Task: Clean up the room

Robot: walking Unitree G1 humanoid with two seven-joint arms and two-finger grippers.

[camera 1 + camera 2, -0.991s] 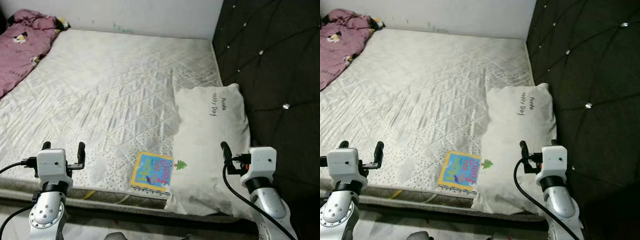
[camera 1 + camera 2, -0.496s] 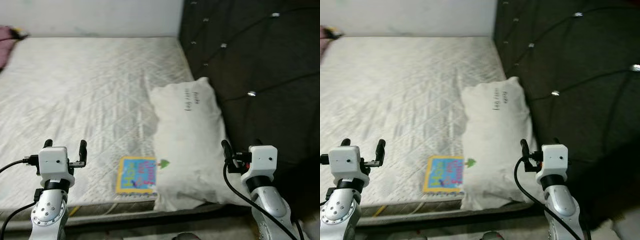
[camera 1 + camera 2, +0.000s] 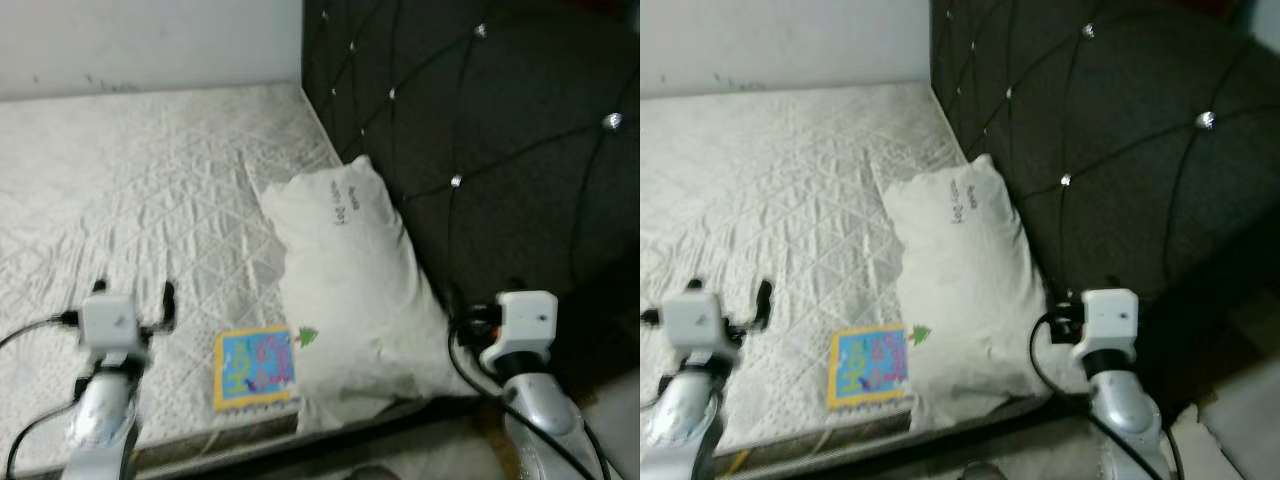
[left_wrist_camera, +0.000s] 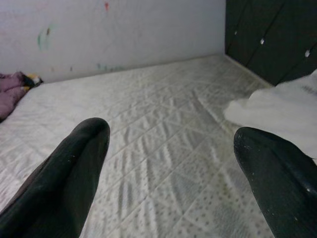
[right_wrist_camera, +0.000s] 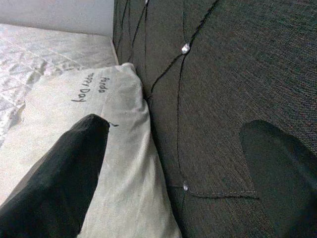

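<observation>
Left tool raised over the near edge of the mattress, fingers spread apart with nothing between them. Right tool raised at the pillow's near corner beside the dark padded headboard, likewise released and empty, 1 finger against the pillow side and the other toward the headboard.

Ahead, on the mattress: 1 white pillow with small dark lettering, leaning along the headboard, its near end hanging slightly past the bed edge. Just beside it, touching or slightly tucked under its near edge, 1 bright blue and yellow book lying flat close to the bed's front edge. Far off in the left wrist view, a bundle of purple cloth bunched at the far corner of the bed by the wall.

Judged from this, tidying barely begun: nothing gripped by either of the 2 tools, book loose on the bed, pillow askew, purple cloth heaped in the corner. Likely still to do: lifting the book off the bed and putting it away, squaring the pillow against the headboard, dealing with the cloth. Book nearest, between the 2 tools and a little ahead, so probably the first item to reach for.
</observation>
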